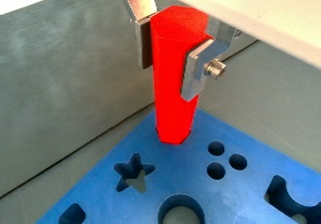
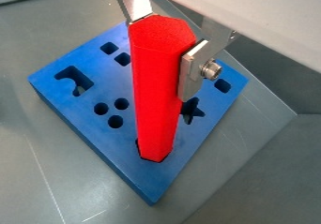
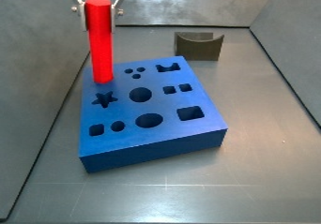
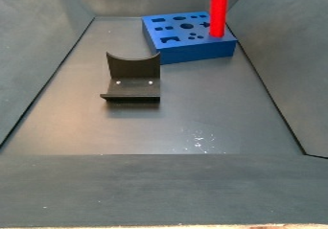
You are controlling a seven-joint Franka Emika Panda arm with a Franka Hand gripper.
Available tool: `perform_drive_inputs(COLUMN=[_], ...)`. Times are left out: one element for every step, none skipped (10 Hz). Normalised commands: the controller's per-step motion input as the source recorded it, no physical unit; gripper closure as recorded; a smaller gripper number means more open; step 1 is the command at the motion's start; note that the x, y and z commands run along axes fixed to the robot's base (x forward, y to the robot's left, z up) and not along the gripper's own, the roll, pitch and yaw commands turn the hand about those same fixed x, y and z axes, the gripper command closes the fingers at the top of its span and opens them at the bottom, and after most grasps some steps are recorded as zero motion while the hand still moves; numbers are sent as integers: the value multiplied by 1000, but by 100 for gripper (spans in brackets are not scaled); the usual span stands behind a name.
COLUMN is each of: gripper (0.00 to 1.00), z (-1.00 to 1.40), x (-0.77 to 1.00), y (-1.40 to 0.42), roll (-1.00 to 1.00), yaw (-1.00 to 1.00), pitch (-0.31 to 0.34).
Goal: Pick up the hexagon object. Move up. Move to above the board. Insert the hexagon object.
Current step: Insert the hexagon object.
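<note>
The hexagon object is a tall bright red bar, standing upright. My gripper is shut on its upper part, with one silver finger on each side, as both wrist views show. The bar's lower end sits in a hole near one corner of the blue board, beside the star cut-out. In a side view the bar stands at the board's far left corner, with the gripper above it. The other side view shows the bar on the board.
The dark fixture stands on the grey floor apart from the board, and also shows in a side view. Grey walls enclose the floor on several sides.
</note>
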Motion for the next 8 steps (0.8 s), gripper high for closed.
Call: perform_drive_inputs(gripper=[100,100,100,100,100,100,100,100], z=[-360,-240,0,0,-551,-597,-597,-549], x=[217,17,-43,-131,-709,-946,-966,-937], y=[351,469,117,0,0,57,51,34], roll=[-21,-33,-59,-17,-64,-41,-56,-76], yaw=[434,551,134,0,0,0,0,0], pitch=[16,0,-30,-30,-341,-329,-319,-331])
